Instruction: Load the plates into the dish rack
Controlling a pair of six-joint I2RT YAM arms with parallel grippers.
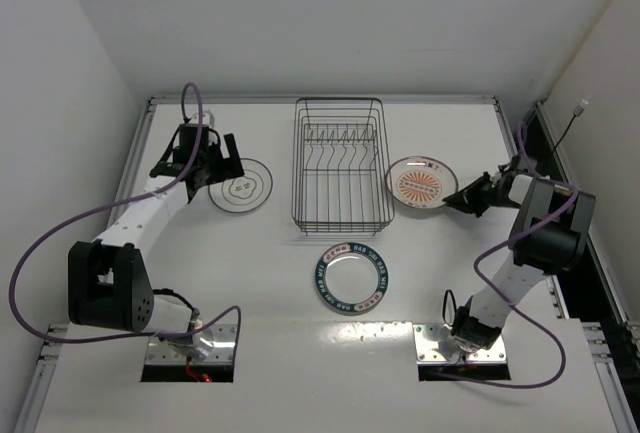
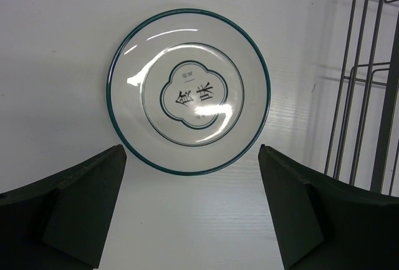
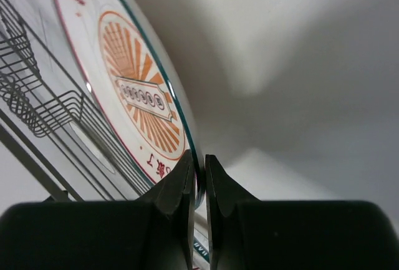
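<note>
The dark wire dish rack (image 1: 339, 165) stands at the table's middle back, with no plates in it. My right gripper (image 1: 470, 196) is shut on the rim of the orange sunburst plate (image 1: 421, 183), holding it just right of the rack; in the right wrist view the plate (image 3: 134, 89) stands tilted between my fingers (image 3: 177, 186). The white plate with thin dark rings (image 1: 240, 185) lies flat left of the rack. My left gripper (image 1: 212, 161) is open above its near edge, the plate (image 2: 189, 91) just beyond the fingertips. The lettered-rim plate (image 1: 352, 277) lies flat in front of the rack.
The rack's wires show at the right edge of the left wrist view (image 2: 368, 89) and at the left of the right wrist view (image 3: 37, 95). White walls close in the table on three sides. Purple cables loop beside both arms.
</note>
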